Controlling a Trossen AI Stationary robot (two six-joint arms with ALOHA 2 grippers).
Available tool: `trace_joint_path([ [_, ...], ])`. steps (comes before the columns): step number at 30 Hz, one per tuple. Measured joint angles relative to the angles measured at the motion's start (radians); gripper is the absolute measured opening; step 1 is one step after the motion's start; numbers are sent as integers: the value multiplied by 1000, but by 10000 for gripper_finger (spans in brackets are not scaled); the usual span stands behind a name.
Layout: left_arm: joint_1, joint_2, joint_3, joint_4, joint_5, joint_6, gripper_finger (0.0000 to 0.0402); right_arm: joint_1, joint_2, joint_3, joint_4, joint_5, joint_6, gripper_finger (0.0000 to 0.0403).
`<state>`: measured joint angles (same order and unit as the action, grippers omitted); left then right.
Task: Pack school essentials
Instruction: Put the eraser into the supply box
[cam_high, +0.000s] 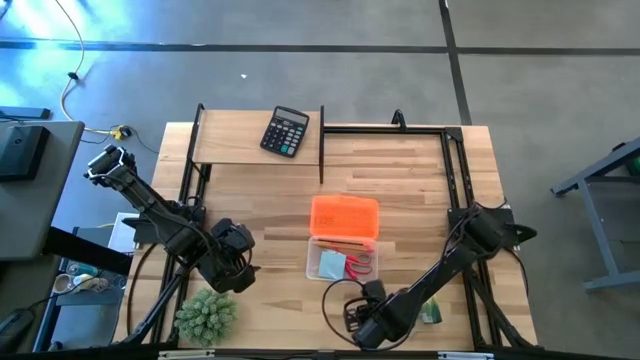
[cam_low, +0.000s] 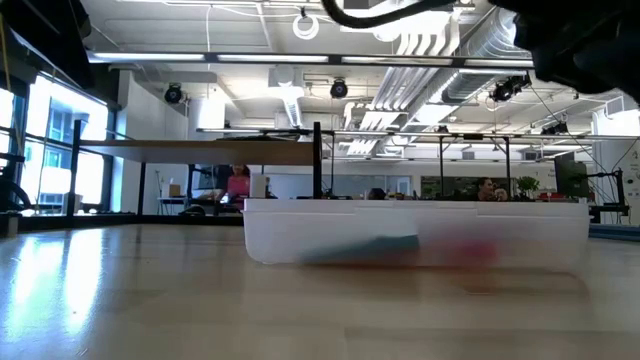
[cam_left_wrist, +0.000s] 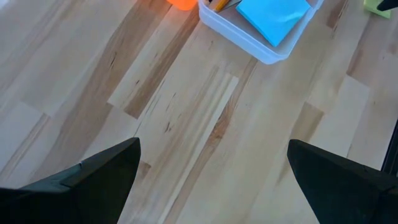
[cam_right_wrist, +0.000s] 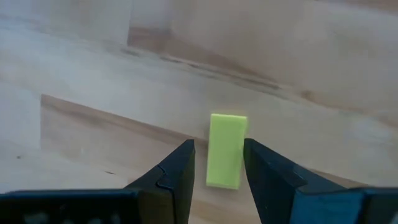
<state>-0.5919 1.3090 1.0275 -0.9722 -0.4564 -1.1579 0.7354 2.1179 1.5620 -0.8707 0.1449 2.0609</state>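
Note:
A small yellow-green block (cam_right_wrist: 227, 132) lies flat on the wooden table near its front edge. My right gripper (cam_right_wrist: 219, 146) (cam_high: 358, 318) points down over it, open, one finger on each side of the block, with a gap showing on one side. A clear tray (cam_high: 312, 262) (cam_low: 415, 240) holds a light-blue notepad (cam_high: 329, 263) (cam_left_wrist: 273, 15), red-handled scissors (cam_high: 360, 265) and pencils (cam_high: 345, 243). My left gripper (cam_high: 235, 262) (cam_left_wrist: 214, 168) hangs open over bare table left of the tray. A green packet (cam_high: 432, 312) lies right of my right gripper.
An orange lid (cam_high: 345, 217) lies against the tray's far side. A spiky green plant (cam_high: 205, 315) stands at the front left, close to my left arm. A black calculator (cam_high: 285, 131) sits on a raised shelf at the back. A black frame (cam_high: 445, 160) borders the table's right part.

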Motion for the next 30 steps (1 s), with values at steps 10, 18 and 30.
trace_joint_path([
  [10, 0, 0, 0, 0, 0, 9, 397, 3, 30, 4, 11, -46, 8, 129],
  [18, 2, 0, 0, 0, 2, 44, 397, 4, 38, 15, -18, -77, 19, 129],
  [30, 38, 0, 0, 0, 4, 88, 397, 4, 38, 13, -38, -123, 26, 80],
])
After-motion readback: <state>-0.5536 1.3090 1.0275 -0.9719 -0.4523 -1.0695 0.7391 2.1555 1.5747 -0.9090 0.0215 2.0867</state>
